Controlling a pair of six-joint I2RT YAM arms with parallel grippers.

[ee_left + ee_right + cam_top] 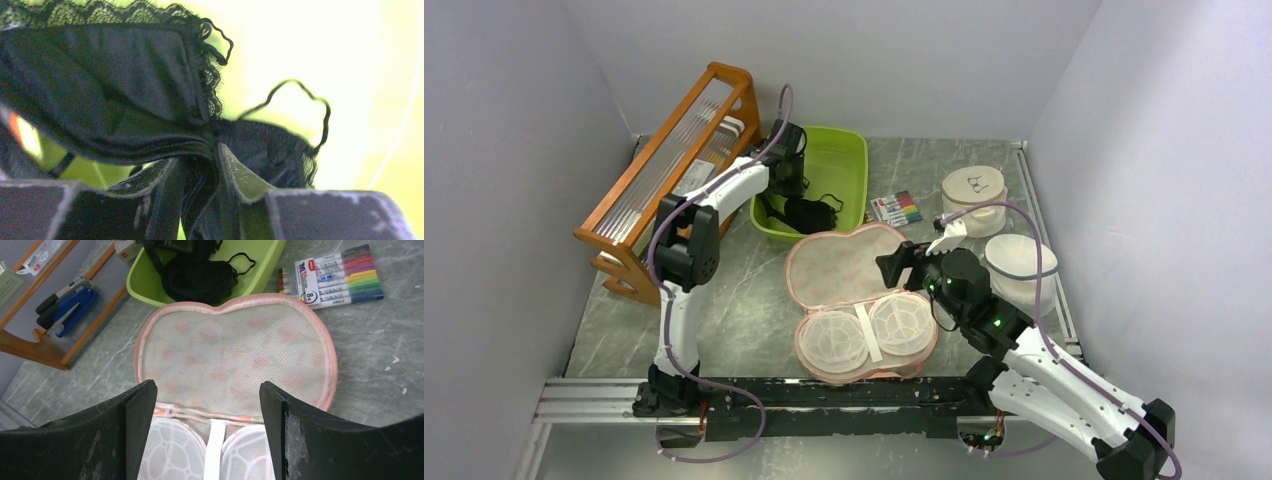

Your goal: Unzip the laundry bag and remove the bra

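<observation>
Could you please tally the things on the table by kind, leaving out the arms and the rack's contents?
Laundry bag: 1
Bra: 1
Green bin: 1
Wooden rack: 1
Marker pack: 1
White tubs: 2
Total: 7

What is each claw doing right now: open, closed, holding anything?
Left claw: closed on the bra, over the bin.
Right claw: open, empty, above the bag.
</observation>
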